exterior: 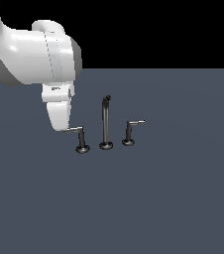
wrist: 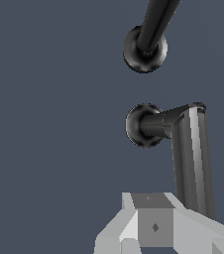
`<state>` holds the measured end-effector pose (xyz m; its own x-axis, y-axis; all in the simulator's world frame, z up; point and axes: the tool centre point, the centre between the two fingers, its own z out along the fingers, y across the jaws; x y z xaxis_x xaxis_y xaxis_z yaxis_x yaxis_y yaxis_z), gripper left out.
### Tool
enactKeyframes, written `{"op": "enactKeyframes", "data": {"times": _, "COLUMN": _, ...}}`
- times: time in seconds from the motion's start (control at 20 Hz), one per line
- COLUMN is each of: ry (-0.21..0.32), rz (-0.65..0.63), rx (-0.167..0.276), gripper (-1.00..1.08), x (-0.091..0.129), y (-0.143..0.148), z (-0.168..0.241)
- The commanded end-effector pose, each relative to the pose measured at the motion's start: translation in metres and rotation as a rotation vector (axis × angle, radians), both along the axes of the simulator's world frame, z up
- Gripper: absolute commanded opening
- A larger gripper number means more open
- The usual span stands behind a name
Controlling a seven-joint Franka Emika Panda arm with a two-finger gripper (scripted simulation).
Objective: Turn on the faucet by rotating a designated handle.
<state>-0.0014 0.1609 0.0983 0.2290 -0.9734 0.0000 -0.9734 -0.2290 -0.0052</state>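
The faucet is a dark glossy three-piece set on the grey floor, with a tall spout post (exterior: 105, 121) in the middle. The handle (exterior: 81, 137) is the bigger L-shaped one on the exterior view's left; its long silvery lever points toward the arm. The smaller handle (exterior: 130, 131) stands on the exterior view's right. My gripper (exterior: 64, 127) hangs at the free end of the lever and seems to touch it. Its fingers show no gap and hold nothing. In the wrist view the handle (wrist: 191, 154) runs from its round base to my gripper (wrist: 153, 224), beside the lever's end.
The white arm fills the exterior view's upper left above the handle. The spout's round base (wrist: 144, 50) lies beyond the handle's base (wrist: 142, 125) in the wrist view. Flat grey floor (exterior: 173, 198) surrounds the set.
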Motion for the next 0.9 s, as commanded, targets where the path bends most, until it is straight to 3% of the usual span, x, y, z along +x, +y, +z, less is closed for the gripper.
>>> {"op": "enactKeyframes", "data": {"times": 0.0, "ry": 0.005, "rz": 0.003, "rx": -0.002, "gripper": -1.00, "x": -0.012, "y": 0.003, "z": 0.000}}
{"op": "enactKeyframes", "data": {"times": 0.1, "ry": 0.005, "rz": 0.003, "rx": -0.002, "gripper": -1.00, "x": -0.015, "y": 0.004, "z": 0.000}}
{"op": "enactKeyframes", "data": {"times": 0.15, "ry": -0.004, "rz": -0.006, "rx": 0.002, "gripper": -1.00, "x": -0.006, "y": -0.001, "z": 0.000}}
{"op": "enactKeyframes", "data": {"times": 0.85, "ry": 0.004, "rz": 0.001, "rx": -0.001, "gripper": -1.00, "x": -0.050, "y": -0.017, "z": 0.000}}
